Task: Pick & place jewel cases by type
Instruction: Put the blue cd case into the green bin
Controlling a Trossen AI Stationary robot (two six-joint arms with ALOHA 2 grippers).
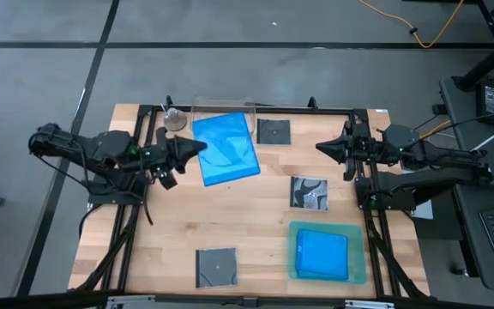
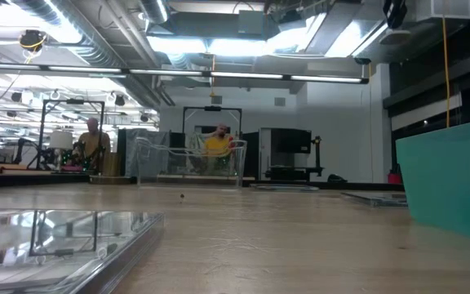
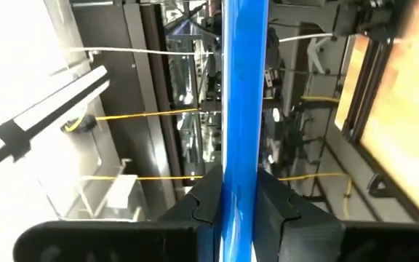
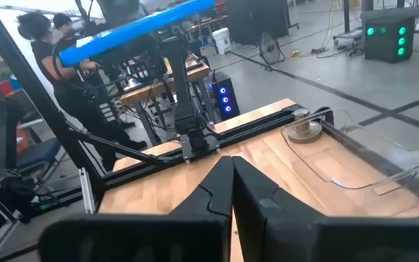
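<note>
Counting from overhead on the tabletop (image 1: 256, 219): blue cases first. One big blue case (image 1: 225, 148) up at twelve o'clock, one more blue case (image 1: 322, 254) lying in the green tray (image 1: 294, 273) down at five o'clock. That's two blue in sight; whether others are stacked beneath, can't tell. Dark square cases: one (image 1: 274, 131) at one o'clock, one (image 1: 217, 266) at six o'clock, that's two, plus a single black-and-white patterned case (image 1: 309, 192) at three o'clock. One green tray, one clear tub (image 1: 197, 106) at twelve. Two arms. Two people (image 2: 93, 144) seated in the room behind.
</note>
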